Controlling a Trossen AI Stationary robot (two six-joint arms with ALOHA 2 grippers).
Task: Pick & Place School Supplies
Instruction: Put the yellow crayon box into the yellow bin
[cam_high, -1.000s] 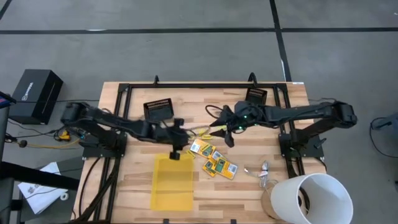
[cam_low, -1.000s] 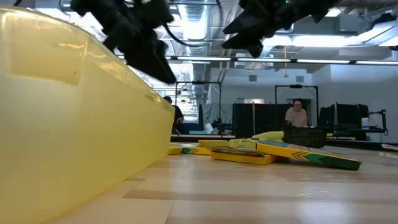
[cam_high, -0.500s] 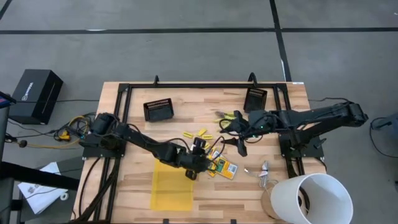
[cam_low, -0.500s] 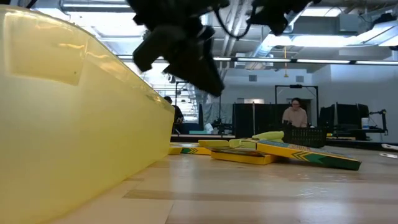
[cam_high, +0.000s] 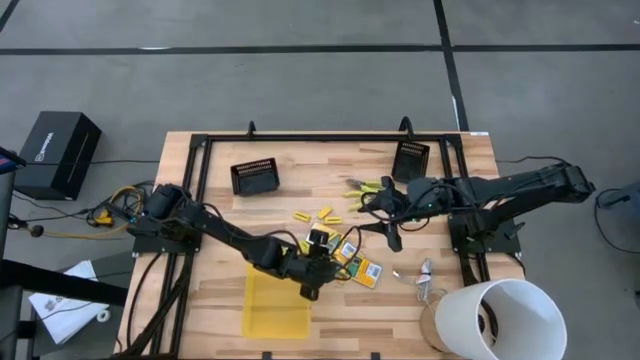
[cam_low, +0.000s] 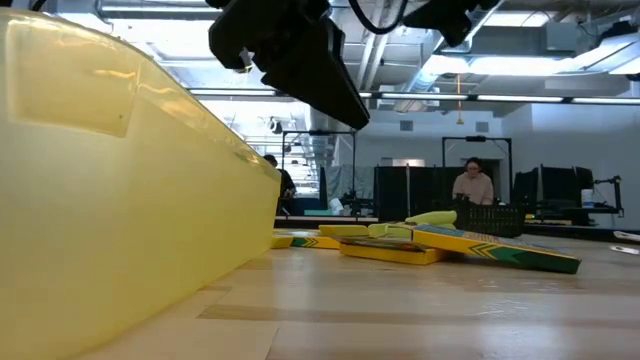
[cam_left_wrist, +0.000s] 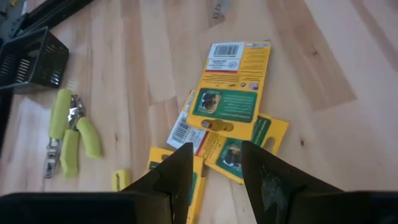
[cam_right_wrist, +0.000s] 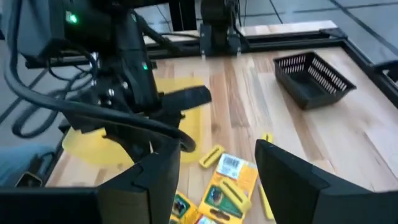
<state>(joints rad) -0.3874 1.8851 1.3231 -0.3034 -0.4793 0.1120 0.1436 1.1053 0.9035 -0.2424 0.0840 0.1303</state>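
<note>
left gripper (cam_left_wrist: 214, 177) hovering mid-frame, jaws slightly apart and empty | printed boxes (cam_left_wrist: 233, 99) lying stacked at frame centre beneath it | advice: descend straight onto the top box's edge, pinching just one | right gripper (cam_right_wrist: 208, 171) waiting, jaws wide and empty

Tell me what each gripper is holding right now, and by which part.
Nothing is held. The left gripper is open and empty above the printed boxes. The right gripper is also open and empty above the table.
</note>
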